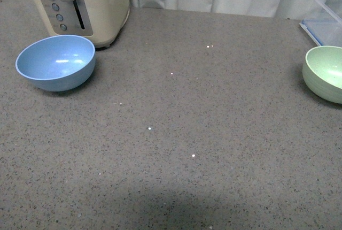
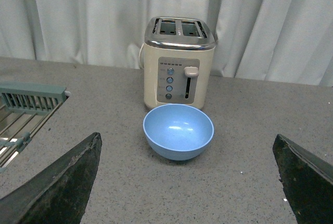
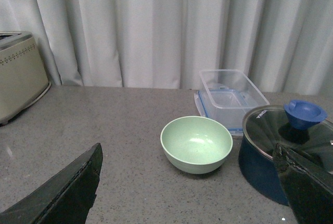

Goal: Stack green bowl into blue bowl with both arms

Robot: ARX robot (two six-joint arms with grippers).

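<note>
The blue bowl (image 1: 56, 61) stands upright and empty at the far left of the grey counter, in front of a toaster. It also shows in the left wrist view (image 2: 178, 131), ahead of my open left gripper (image 2: 187, 182), whose black fingers (image 2: 62, 182) are wide apart and short of it. The green bowl (image 1: 326, 73) stands upright and empty at the right edge of the front view. It also shows in the right wrist view (image 3: 196, 144), ahead of my open, empty right gripper (image 3: 187, 182). Neither arm shows in the front view.
A cream toaster (image 1: 80, 2) stands right behind the blue bowl. A clear plastic container (image 3: 231, 96) sits behind the green bowl, and a dark blue pot with a glass lid (image 3: 286, 148) stands close beside it. A dish rack (image 2: 26, 112) lies beside the left gripper.
</note>
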